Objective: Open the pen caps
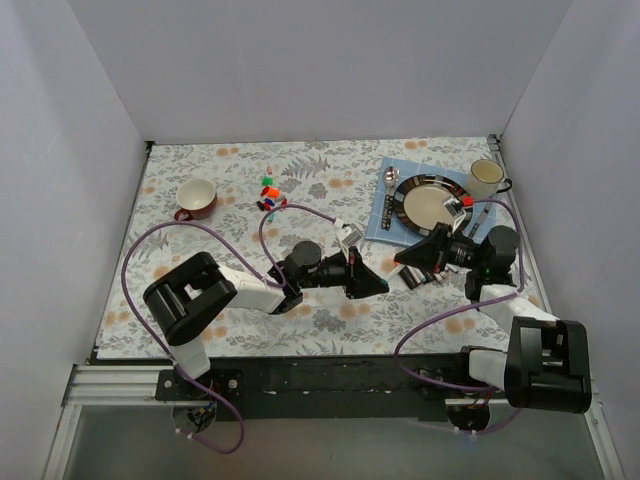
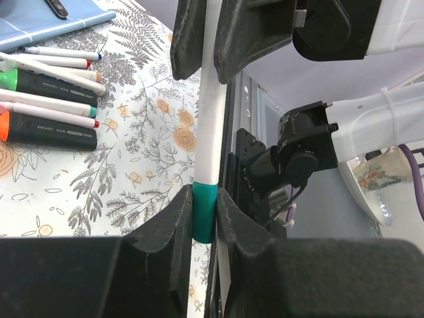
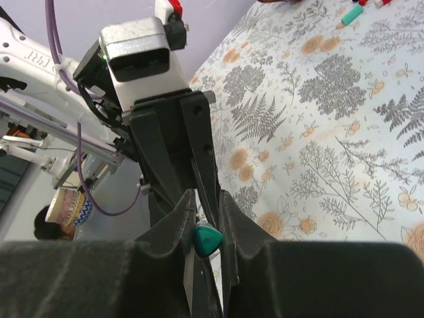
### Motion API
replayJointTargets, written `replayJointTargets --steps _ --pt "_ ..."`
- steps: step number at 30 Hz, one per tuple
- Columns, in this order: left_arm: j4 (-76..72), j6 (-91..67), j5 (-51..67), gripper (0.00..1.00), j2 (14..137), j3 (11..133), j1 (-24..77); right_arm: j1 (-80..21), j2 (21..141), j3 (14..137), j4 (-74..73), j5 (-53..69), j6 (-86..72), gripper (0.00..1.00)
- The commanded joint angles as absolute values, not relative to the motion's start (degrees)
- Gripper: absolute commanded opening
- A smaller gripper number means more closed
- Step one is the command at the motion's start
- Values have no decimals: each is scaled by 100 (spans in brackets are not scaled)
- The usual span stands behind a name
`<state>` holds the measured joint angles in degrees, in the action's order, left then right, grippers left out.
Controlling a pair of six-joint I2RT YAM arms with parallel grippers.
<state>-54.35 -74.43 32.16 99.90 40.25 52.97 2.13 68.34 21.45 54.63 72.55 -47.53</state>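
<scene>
Left pincer (image 2: 204, 220) clamped tight on teal pen cap (image 2: 204, 207), cap squeezed between both fingertips. White pen barrel (image 2: 207, 126) runs straight out from it into right pincer (image 2: 202, 48), also closed, gripping the barrel. Pen is held off the floral table (image 2: 156, 156), with the table's near edge just beside the barrel in the left wrist view. Spare pens (image 2: 56, 99) lie in a row off to the left pincer's other side, near but not touching. Loose caps (image 1: 268, 193) sit well beyond the left pincer, open cloth between. Plate (image 1: 412, 186) is just past the right pincer.
</scene>
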Motion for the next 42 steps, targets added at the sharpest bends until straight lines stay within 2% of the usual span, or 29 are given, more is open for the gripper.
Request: replayJointTargets --steps 1,7,25,27,29,33,36,42 --pt "-4150 -7111 4016 0 9712 3727 5256 835 6689 2241 6381 7031 -4728 1" --pt "-3744 -6979 3955 0 9317 3393 5256 1125 6609 2197 6486 6970 -4860 1" --pt "-3849 -7014 4262 0 9413 3428 5256 1547 6583 2101 6574 6934 -4957 1" --pt "-3771 -6979 4420 13 9457 3533 5256 1547 6636 2092 6662 6978 -5027 1" --pt "-3735 -6926 4587 36 9571 3673 5282 1547 6706 2048 6925 7005 -5220 1" --pt "-3595 -6759 4614 53 9668 3876 5335 1529 6776 2004 7128 7092 -5405 1" --pt "-3507 -6593 4527 58 9686 4086 5335 1389 6829 1951 7181 7128 -5467 1" --pt "-3252 -6285 4106 60 9896 4692 5291 862 6855 1986 6961 7250 -5256 1"
